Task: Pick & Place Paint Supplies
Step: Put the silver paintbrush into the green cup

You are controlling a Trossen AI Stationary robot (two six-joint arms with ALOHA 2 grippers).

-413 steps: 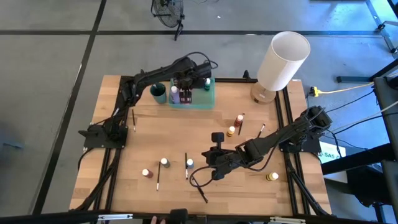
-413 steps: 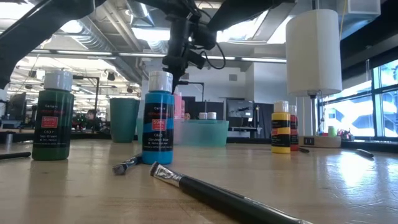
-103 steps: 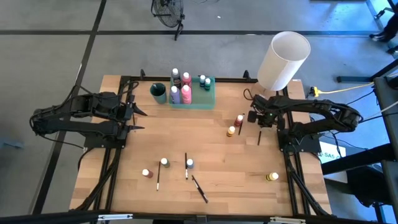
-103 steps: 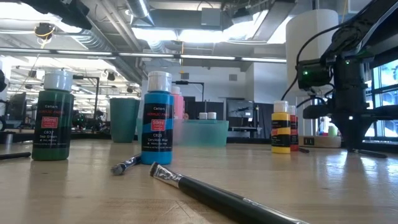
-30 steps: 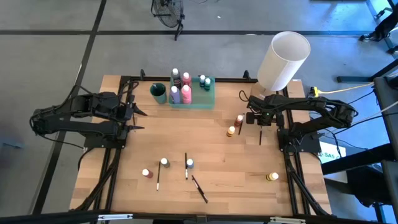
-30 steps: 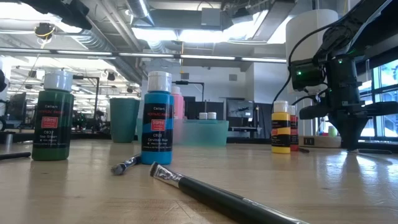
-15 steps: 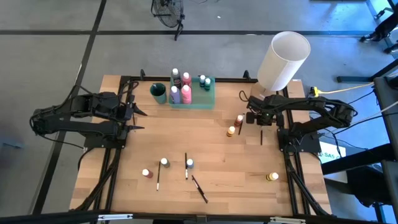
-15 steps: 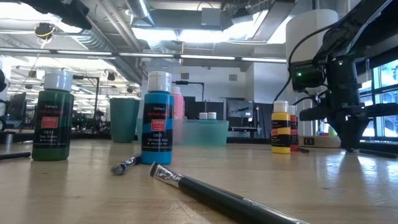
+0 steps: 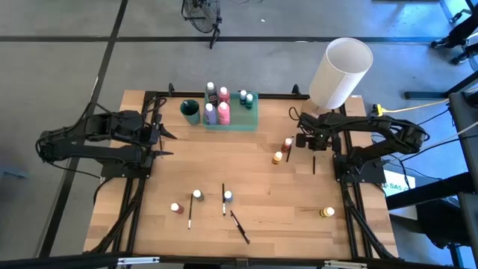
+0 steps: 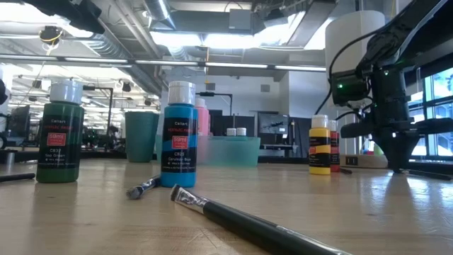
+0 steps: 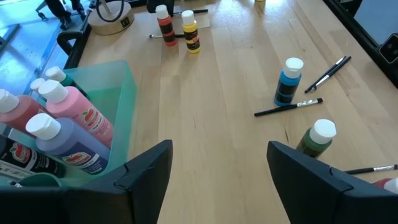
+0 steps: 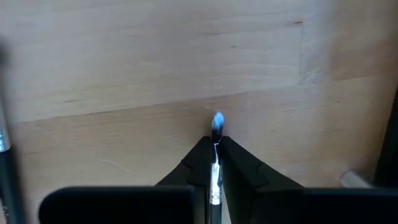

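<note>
Since a second ago the right arm has hardly shifted; the brush (image 9: 314, 164) below it now lies a touch more square to the right edge than it did then. Right claw (image 9: 307, 139) hangs by the right edge, just in front of the lamp (image 9: 340, 72), its fingers (image 12: 236, 163) pressed together on a thin brush (image 12: 216, 155) whose pale tip pokes out past them over bare wood. That brush runs crosswise to the claw's own line, so it lies about level with the surface (image 9: 254, 172). The coming move likely turns on carrying it across to the tray (image 9: 231, 119) near the far edge, which lies well off to the claw's left, past the red bottle (image 9: 287, 144) and yellow bottle (image 9: 278, 158) standing just beside it; swinging low would risk clipping those two. Left claw (image 11: 214, 174) waits spread wide and empty by the left edge, so the right arm is the one in play. Toward the near edge stand a blue bottle (image 11: 288, 81) and green bottle (image 11: 316, 137) among loose brushes. Beyond the surface is grey floor, and the low view shows an open workshop with ceiling lights.
</note>
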